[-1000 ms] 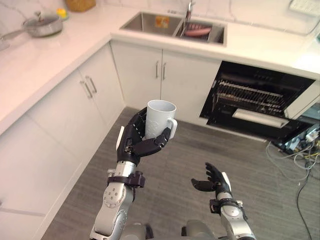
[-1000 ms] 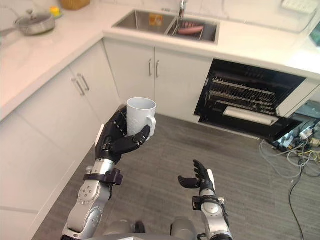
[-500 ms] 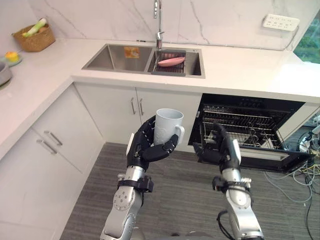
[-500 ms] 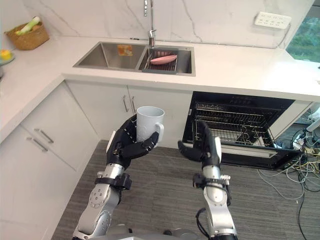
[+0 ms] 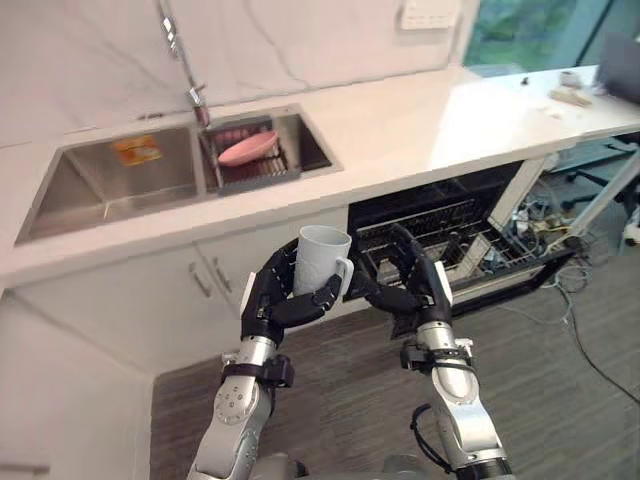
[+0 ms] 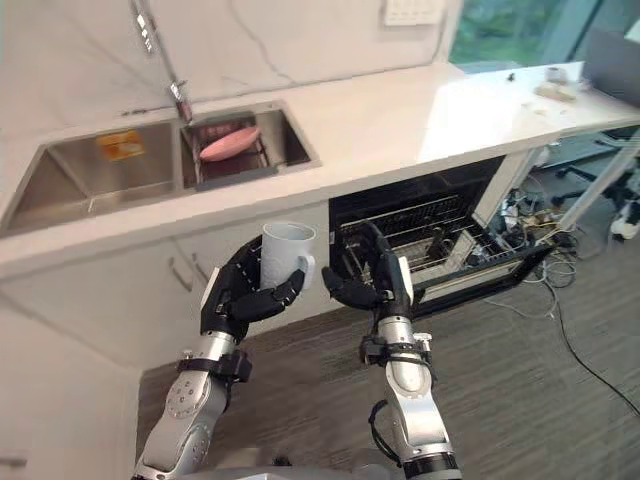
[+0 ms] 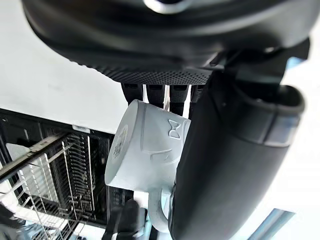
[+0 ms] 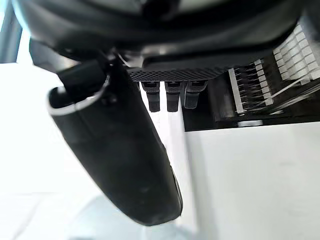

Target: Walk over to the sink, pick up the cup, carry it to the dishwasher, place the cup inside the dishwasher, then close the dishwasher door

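Though out of the sink (image 5: 110,175) and not yet in the dishwasher (image 5: 440,215), rides as a white cup (image 5: 322,258) in the left hand (image 5: 275,300), raised in front of the white cupboard doors (image 5: 150,300), just left of the open machine.

Gripped by the body, not the handle: fingers curled round the far side, thumb across the near side. Probably done that way to give a firm hold for the walk and to leave the rim free for setting down.

Stands upright: long axis near vertical, mouth up, base down toward the palm, handle (image 5: 346,268) sticking out to the right, toward the right hand (image 5: 415,290). From the left wrist, seen with the wire rack (image 7: 45,170) beyond it. Upright suits carrying; likely needs tipping before going onto the rack.

As for the right hand: just beside the cup but apart from it, fingers loosely spread and lightly bent, holding nothing, in front of the dark opening. Perhaps raised ready for the wire rack, to be pulled out.

Lying in the right basin of the sink: a pink dish (image 5: 247,150), no part of this job.
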Motion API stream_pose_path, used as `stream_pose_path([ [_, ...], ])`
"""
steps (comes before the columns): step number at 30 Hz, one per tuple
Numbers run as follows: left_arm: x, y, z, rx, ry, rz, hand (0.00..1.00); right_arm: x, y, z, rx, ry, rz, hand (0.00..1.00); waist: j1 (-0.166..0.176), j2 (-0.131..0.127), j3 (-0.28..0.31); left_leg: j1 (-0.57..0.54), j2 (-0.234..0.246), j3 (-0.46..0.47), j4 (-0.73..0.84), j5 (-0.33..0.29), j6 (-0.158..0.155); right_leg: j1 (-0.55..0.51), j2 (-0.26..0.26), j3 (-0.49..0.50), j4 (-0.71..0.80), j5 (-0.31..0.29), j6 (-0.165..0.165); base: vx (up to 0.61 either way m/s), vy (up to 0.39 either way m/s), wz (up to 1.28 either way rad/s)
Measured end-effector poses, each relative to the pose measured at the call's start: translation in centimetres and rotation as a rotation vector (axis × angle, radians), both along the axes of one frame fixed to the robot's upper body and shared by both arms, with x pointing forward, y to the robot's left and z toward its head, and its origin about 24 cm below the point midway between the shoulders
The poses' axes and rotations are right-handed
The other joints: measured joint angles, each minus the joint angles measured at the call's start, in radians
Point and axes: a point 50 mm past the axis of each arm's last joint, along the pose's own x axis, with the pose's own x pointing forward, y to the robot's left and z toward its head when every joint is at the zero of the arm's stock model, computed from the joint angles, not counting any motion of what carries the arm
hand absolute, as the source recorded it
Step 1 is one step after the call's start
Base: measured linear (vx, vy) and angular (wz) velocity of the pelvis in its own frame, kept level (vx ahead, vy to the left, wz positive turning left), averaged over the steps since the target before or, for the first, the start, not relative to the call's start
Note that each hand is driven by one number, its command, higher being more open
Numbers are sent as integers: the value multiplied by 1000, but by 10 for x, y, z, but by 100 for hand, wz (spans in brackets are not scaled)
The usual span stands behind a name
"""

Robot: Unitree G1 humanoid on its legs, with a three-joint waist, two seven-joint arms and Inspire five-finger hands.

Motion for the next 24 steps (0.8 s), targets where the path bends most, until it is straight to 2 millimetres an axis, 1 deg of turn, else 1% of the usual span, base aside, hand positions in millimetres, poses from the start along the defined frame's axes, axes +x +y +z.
stream_pose_path([
  [1,0,1,1,-2,-6,8,30,1,2,2,0,-8,10,90,0,0,-6,12,4,12,-19,0,0,-25,1,-35,-4,-6,-10,193,82,-61],
  [2,1,3,3,-3,-21,23,30,6,6,7,0,-31,32,90,2,-1,-10,34,15,42,-48,-1,-2,-74,-1,-115,-31,-13,-28,186,23,-67],
  [3,2,7,3,0,-24,38,30,10,10,13,-1,-55,54,90,-1,2,-9,51,28,64,-60,-4,-9,-108,0,-199,-87,-7,-50,230,-10,-66],
  [4,2,8,3,1,-24,47,30,12,12,15,1,-64,63,90,-3,1,-10,58,33,76,-62,-8,-20,-114,4,-235,-132,11,-70,255,-61,-57],
  [5,3,11,3,4,-22,63,30,12,14,17,18,-71,75,90,0,-12,-13,75,35,93,-50,-27,-49,-110,22,-278,-236,125,-109,308,-99,-33],
  [6,3,11,-3,-2,3,73,30,10,12,14,18,-64,79,90,-6,18,-16,88,67,84,-18,-61,-72,-78,51,-277,-253,154,-111,278,-94,-31],
  [8,3,7,-9,-15,30,76,30,6,7,10,14,-45,80,90,-6,47,-22,93,115,86,27,-74,-94,-30,102,-279,-313,157,-118,268,-103,-23],
  [9,4,7,-12,-16,44,79,30,4,3,7,32,-30,76,90,-7,53,-18,79,152,76,112,-71,-100,19,144,-278,-371,164,-130,251,-119,-28],
  [10,4,7,-13,-15,47,80,30,3,2,7,40,-27,72,90,-7,55,-17,66,171,72,161,-66,-108,40,160,-276,-393,167,-134,249,-118,-34],
  [11,4,8,-14,-14,54,85,30,1,1,7,72,-28,65,90,-8,56,-15,38,196,48,267,-37,-121,78,184,-262,-431,170,-139,205,-85,-32],
  [12,4,9,-15,-14,57,91,30,0,0,9,84,-35,64,90,-7,56,-14,17,201,33,325,-8,-119,98,189,-252,-448,172,-142,261,-68,-50],
  [13,5,11,-16,-13,61,107,30,-2,1,16,111,-59,70,90,0,53,-13,-14,197,-3,388,-20,-127,130,187,-225,-471,176,-144,272,-31,-60],
  [14,6,13,-15,-16,57,122,30,-2,1,24,139,-99,71,90,0,54,-13,-41,182,-24,387,-51,-134,145,181,-199,-487,176,-143,265,-6,-61],
  [15,7,14,-14,-16,54,127,30,-2,1,28,156,-117,73,90,1,53,-12,-53,174,-38,372,-65,-137,155,177,-186,-494,177,-141,250,27,-60],
  [16,9,16,-12,-16,46,141,30,-3,1,33,176,-143,79,90,2,48,-9,-72,153,-66,319,-83,-137,169,167,-159,-503,178,-140,248,104,-66],
  [17,10,19,-11,-17,42,157,30,-2,2,34,202,-150,92,90,3,46,-8,-82,129,-101,238,-86,-138,180,157,-129,-507,179,-138,203,99,-70],
  [18,11,20,-10,-17,40,165,30,-2,2,34,213,-151,97,90,3,48,-8,-85,115,-127,183,-83,-138,186,153,-118,-509,180,-136,179,144,-66],
  [19,12,21,-10,-18,38,176,30,-2,1,34,231,-147,101,90,2,55,-11,-79,100,-155,84,-43,-138,190,153,-101,-508,182,-129,179,197,-73],
  [20,15,21,-7,-24,25,187,30,-2,0,34,252,-145,109,90,3,74,-4,-63,109,-183,-49,98,-150,207,169,-70,-514,173,-95,214,232,-70],
  [21,16,22,-7,-20,26,191,30,-3,1,31,271,-133,112,90,6,62,-4,-44,102,-169,-56,99,-148,218,161,-56,-522,169,-79,188,219,-56],
  [22,17,24,-8,-10,32,200,30,-7,4,29,291,-122,123,90,-8,48,-12,-19,78,-157,-100,111,-133,224,138,-46,-538,175,-70,98,122,-23],
  [24,18,24,-8,-9,30,198,30,-9,8,29,331,-121,158,90,-11,43,-12,23,45,-126,-177,144,-111,227,104,-27,-557,184,-55,87,148,-19],
])
